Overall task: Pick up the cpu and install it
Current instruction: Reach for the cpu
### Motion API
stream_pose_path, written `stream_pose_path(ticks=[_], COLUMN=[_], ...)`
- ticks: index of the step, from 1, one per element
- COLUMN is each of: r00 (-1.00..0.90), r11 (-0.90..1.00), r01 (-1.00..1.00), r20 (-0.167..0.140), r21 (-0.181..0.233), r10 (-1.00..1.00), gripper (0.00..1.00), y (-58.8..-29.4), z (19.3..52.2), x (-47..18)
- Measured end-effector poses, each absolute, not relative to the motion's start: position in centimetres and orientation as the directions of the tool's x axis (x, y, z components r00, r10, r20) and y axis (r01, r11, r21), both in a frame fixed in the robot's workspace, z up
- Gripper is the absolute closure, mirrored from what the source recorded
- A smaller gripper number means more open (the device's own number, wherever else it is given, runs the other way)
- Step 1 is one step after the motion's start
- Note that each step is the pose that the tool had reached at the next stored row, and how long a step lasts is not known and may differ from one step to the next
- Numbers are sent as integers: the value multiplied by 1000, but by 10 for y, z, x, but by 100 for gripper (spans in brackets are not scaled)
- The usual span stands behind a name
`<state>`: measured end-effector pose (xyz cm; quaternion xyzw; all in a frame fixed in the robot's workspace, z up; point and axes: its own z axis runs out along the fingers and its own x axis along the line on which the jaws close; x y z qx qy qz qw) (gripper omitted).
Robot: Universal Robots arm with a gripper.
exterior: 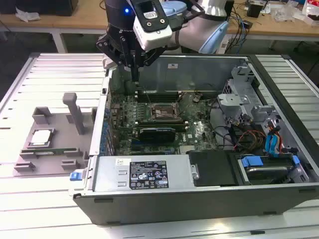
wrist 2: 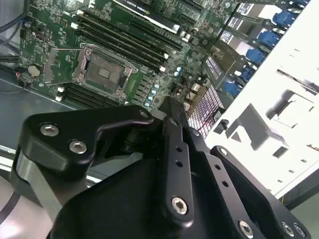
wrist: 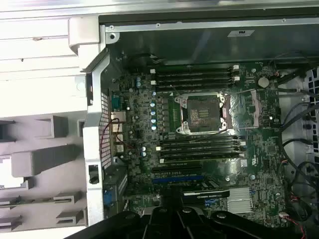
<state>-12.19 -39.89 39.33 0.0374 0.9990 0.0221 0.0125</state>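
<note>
The cpu [exterior: 41,137], a small silvery square chip, lies flat in a recess of the grey fixture [exterior: 60,157] on the slatted table, to the exterior view's left of the open computer case. My gripper [exterior: 134,75] hangs above the case's back corner on that side, over the motherboard and well apart from the cpu. Its fingers [wrist 2: 172,129] are pressed together with nothing between them. The empty socket [exterior: 162,112] sits in the middle of the motherboard with its metal frame open, and it appears in both wrist views [wrist 2: 102,69] [wrist: 203,112].
Memory slots [wrist: 197,79] flank the socket. A black graphics card [exterior: 157,133] lies in front of it. The case wall [exterior: 102,124] stands between fixture and board. A grey upright post [exterior: 75,112] rises from the fixture. Drive cages and cables [exterior: 254,134] fill the exterior view's right.
</note>
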Motion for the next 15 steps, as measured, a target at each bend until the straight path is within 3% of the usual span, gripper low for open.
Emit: stream_pose_path(ticks=[15], r00=[-997], r11=[996], r01=[74], r20=[-23], r21=[45], r10=[75], gripper=[89], y=[-399], z=[393], x=[-162])
